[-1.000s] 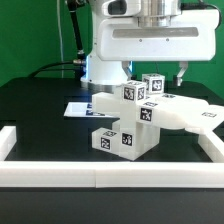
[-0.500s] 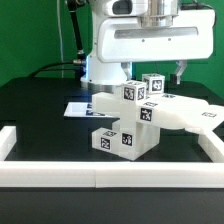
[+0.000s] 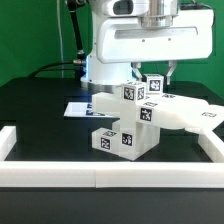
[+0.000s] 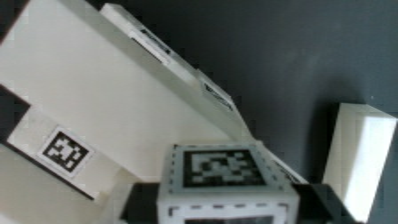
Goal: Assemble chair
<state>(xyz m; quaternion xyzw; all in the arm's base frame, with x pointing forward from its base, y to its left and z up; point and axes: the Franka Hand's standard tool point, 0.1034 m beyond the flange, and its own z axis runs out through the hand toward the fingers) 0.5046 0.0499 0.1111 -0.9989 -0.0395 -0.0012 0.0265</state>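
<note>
The chair (image 3: 135, 120) is a cluster of chunky white tagged blocks in the middle of the black table, with a flat slab (image 3: 190, 116) reaching toward the exterior view's right. A tagged post block (image 3: 153, 86) stands on top of it. My gripper (image 3: 153, 74) hangs straight over this post, a finger on each side, both touching it. In the wrist view the post's tagged top (image 4: 222, 168) sits between my dark fingers (image 4: 157, 200), my gripper (image 4: 228, 205) straddling it. A wide white slab (image 4: 107, 110) with a tag lies beside the post.
The marker board (image 3: 78, 108) lies flat at the exterior view's left of the chair. A long low white border rail (image 3: 100, 178) runs along the table's front and sides and also shows in the wrist view (image 4: 365, 150). The robot's white base (image 3: 95, 72) stands behind.
My fingers have drawn inward toward the post block. The finger at the exterior view's right has moved left, and the other finger has moved right. The post block has turned between my fingers; the other chair parts have not moved.
</note>
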